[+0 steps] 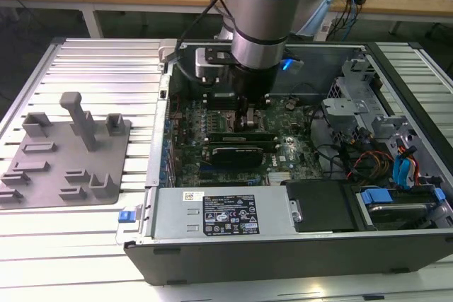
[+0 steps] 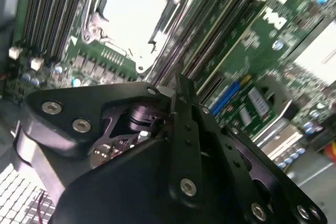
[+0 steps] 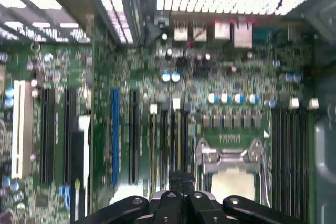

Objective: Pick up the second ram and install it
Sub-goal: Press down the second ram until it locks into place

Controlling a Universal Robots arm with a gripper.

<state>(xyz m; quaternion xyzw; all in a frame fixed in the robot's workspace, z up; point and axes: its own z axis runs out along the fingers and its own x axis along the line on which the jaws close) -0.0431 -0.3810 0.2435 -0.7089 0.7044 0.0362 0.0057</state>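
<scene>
Here the gripper (image 1: 249, 119) points straight down over the motherboard (image 1: 283, 148), fingers seemingly closed.

Green motherboard (image 3: 236, 77), grey tray (image 1: 67, 157), black fingers (image 3: 181, 182)

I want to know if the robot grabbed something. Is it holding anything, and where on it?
It cannot be told. The gripper is low over the motherboard inside the computer case, but its fingertips are hidden, and no green stick shows in them.

arm (image 1: 258, 26): silver-grey tube, pale blue joint cap | black cables | gripper (image 2: 178, 95): black, silver screws
</scene>
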